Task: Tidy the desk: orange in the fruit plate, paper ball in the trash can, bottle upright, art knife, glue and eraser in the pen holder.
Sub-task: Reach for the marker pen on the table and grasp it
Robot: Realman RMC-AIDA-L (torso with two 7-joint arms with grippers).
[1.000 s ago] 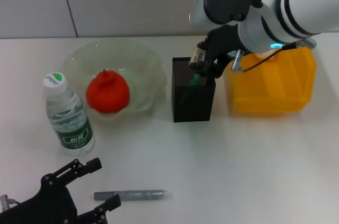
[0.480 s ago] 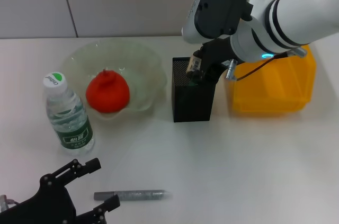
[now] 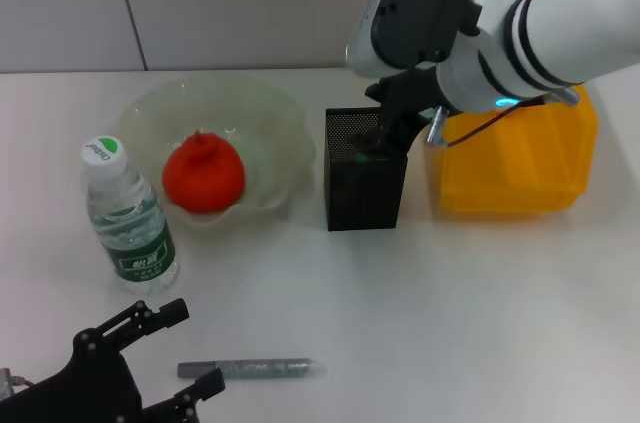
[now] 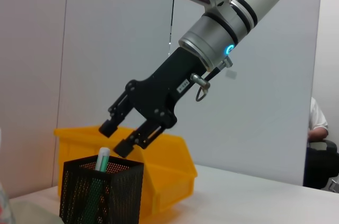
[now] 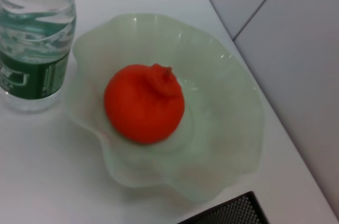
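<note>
Right end effector (image 4: 121, 136) open, empty, just above pen holder (image 3: 365, 183); lift straight up, avoid snagging rim. Left end effector (image 3: 150, 363) open, empty, near bottle (image 3: 127, 218).

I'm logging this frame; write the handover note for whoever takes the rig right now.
Right gripper: open, empty, just above the pen holder, which holds a green-and-white stick.
Left gripper: open, parked low near the table's front edge.
Done: orange in the fruit plate; bottle upright.
Left: grey pen-like tool lies on the table, not yet in the holder.
Trash can contents, eraser, paper ball: not visible.
</note>
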